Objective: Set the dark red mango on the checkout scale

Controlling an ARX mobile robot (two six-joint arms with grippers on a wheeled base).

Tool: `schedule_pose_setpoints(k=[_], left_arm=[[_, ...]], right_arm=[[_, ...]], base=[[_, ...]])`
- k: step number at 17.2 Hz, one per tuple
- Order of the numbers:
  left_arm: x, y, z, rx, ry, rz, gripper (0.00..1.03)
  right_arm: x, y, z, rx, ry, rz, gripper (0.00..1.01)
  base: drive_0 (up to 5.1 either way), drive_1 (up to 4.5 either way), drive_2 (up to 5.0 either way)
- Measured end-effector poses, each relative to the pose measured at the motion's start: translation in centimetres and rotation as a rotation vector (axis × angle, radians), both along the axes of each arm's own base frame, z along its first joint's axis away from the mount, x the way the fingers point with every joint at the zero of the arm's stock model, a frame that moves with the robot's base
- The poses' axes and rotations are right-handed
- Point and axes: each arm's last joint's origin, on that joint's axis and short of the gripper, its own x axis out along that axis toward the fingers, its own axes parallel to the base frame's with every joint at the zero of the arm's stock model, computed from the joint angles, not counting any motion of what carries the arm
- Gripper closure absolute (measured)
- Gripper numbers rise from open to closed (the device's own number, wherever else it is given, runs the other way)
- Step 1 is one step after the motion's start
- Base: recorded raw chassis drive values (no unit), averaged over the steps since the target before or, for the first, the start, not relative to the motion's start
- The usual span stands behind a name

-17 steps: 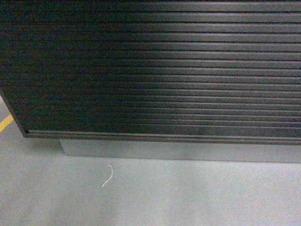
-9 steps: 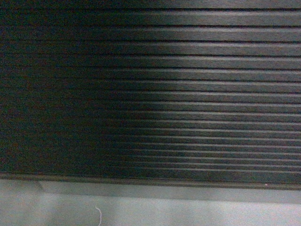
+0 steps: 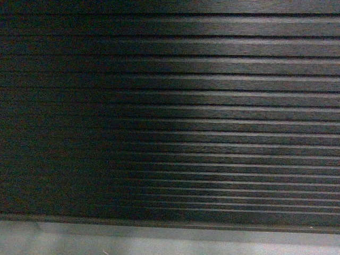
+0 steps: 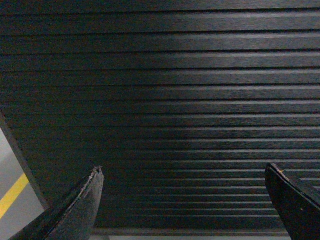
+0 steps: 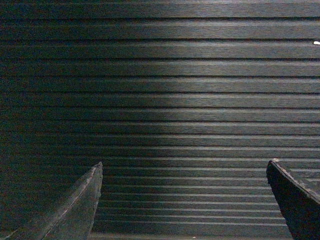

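The checkout [image 3: 175, 117] fills the head view as a dark front of horizontal ribbed slats, close up. The same slats fill both wrist views, checkout [image 4: 165, 100] and checkout [image 5: 165, 100]. My left gripper [image 4: 182, 172] is open, its two dark fingers wide apart with nothing between them. My right gripper [image 5: 184, 167] is open and empty in the same way. Neither gripper shows in the head view. The dark red mango and the scale are out of view.
A grey plinth [image 3: 159, 239] runs under the slats along the bottom of the head view. In the left wrist view the counter's left corner edge [image 4: 20, 160] shows, with grey floor and a yellow floor line [image 4: 12, 195] beyond it.
The slatted front has grown larger and slid down in the head view. Only a strip of floor and the tip of the white scrap on it still show, and the counter's left corner has dropped out of sight.
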Motion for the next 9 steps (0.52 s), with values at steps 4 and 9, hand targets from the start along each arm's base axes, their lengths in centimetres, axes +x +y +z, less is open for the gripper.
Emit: schedule_pose_setpoints(k=[4, 9], left_arm=[[0.00, 0.00, 0.00, 0.000, 0.000, 0.000, 0.05], [0.00, 0.00, -0.02, 0.000, 0.002, 0.000, 0.05]], right_arm=[[0.00, 0.00, 0.00, 0.000, 0.000, 0.000, 0.03], [0.00, 0.00, -0.02, 0.000, 0.002, 0.000, 0.03]], base=[[0.0, 0.00, 0.0], [0.0, 0.00, 0.0]])
